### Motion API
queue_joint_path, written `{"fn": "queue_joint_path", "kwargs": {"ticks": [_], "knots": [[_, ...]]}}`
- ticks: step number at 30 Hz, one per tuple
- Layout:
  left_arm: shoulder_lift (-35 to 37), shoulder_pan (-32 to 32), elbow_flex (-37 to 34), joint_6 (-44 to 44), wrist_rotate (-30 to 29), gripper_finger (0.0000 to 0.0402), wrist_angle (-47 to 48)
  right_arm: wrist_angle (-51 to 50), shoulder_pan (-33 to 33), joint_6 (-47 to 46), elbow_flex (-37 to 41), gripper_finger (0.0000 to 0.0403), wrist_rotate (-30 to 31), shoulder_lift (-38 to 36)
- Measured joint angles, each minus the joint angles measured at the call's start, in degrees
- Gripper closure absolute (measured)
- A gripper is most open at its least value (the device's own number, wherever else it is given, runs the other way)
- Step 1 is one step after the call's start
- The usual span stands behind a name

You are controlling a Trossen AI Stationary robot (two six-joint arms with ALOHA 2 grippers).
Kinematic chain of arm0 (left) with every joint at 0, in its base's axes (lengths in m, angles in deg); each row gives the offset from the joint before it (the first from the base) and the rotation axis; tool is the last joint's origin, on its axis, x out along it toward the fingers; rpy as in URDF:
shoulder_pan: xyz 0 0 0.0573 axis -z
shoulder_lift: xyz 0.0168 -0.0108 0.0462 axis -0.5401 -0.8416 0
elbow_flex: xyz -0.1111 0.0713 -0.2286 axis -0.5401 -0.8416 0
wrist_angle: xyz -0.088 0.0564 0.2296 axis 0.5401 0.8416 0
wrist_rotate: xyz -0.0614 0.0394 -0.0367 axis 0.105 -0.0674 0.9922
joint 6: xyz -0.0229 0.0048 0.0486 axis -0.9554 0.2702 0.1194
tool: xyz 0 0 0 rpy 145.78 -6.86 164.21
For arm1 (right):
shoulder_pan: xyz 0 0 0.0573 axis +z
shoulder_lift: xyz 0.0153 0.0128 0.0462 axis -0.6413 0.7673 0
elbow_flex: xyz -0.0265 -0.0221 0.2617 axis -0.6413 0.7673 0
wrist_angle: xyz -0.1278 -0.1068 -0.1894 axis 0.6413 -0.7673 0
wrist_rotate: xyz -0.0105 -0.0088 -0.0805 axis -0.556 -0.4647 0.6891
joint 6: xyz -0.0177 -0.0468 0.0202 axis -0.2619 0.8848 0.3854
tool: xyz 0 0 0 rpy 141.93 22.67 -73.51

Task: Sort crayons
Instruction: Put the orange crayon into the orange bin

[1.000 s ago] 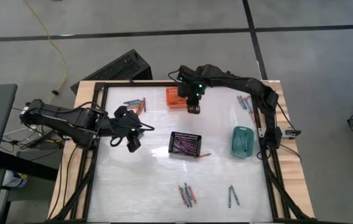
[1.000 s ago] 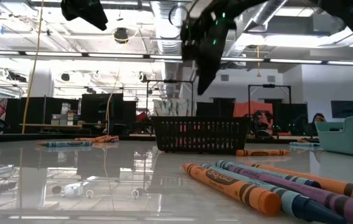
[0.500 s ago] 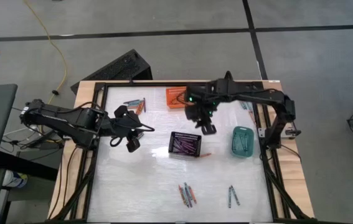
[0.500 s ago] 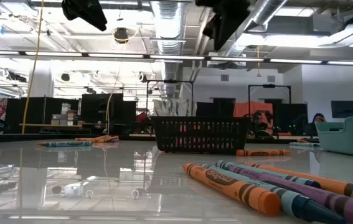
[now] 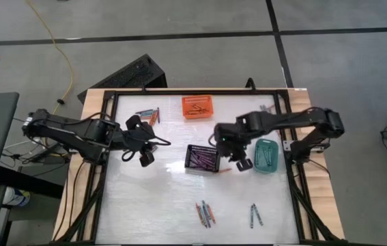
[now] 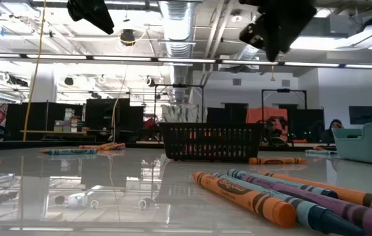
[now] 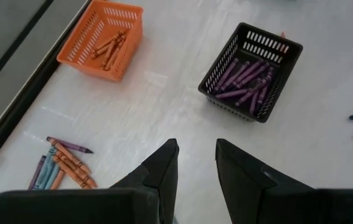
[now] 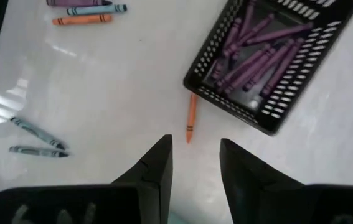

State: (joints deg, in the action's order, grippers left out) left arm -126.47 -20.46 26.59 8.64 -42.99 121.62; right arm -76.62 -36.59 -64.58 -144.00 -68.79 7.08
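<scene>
The right gripper, fingers apart and empty, swings away from the orange basket and now hangs over the stray orange crayon beside the black basket, likely its next pick.

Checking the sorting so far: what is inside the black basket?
The black basket holds only purple crayons, piled loosely. Whatever lies beneath the pile is covered. One orange crayon lies outside, by its wall.

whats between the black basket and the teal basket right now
In the high view, the right gripper hangs between the black basket and the teal basket. One orange crayon lies by the black basket.
</scene>
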Motion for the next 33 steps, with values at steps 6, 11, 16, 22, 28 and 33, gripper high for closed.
{"fn": "queue_joint_path", "kwargs": {"ticks": [6, 11, 16, 22, 28, 33], "knots": [[-2.4, 0.0, 0.0, 0.3, 1.2, 0.0303, 0.1, 7.9, 3.9, -3.1, 9.5, 0.0275, 3.4, -2.9], [-5.0, 0.0, 0.0, 0.4, 3.1, 0.0303, 0.1, 12.7, 6.0, -5.1, 14.7, 0.0275, 3.9, -3.1], [-6.8, -0.4, 0.0, 0.4, 4.5, 0.0303, 0.0, 19.3, 8.0, -6.3, 19.6, 0.0275, 5.1, -3.1], [-6.7, -0.7, 0.0, 0.3, 5.0, 0.0303, -0.2, 29.4, 8.7, -6.5, 25.3, 0.0275, 6.5, -3.1], [-6.6, -0.7, 0.0, 0.3, 5.0, 0.0303, -0.2, 36.7, 8.1, -6.4, 30.8, 0.0275, 6.6, -2.2], [-6.6, -0.7, 0.0, 0.2, 5.1, 0.0303, -0.2, 40.2, 8.2, -6.1, 32.0, 0.0275, 6.5, 1.9]]}}
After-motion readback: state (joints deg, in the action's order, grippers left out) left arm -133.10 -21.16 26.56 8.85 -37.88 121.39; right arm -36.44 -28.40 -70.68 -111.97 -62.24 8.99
